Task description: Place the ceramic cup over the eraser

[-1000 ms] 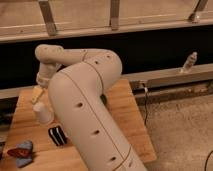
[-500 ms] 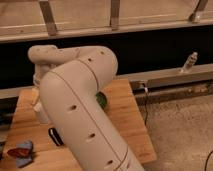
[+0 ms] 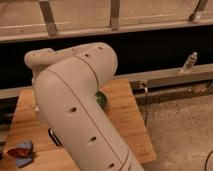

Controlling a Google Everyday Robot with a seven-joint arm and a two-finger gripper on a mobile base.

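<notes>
Hovering at the frame's left-centre, mostly hidden behind the arm (image 3: 75,117), the end effector (image 3: 36,104) is sitting up-left of the eraser (image 3: 54,136) peeking out on the worktop (image 3: 125,117); its grip, and the cup's whereabouts, cannot be told.

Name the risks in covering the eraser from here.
The arm hides the gripper and the cup at the table's left side, so alignment cannot be checked.
Only an end of the eraser shows; the cup may land off it.
The green bowl beside the arm might be nudged.
</notes>
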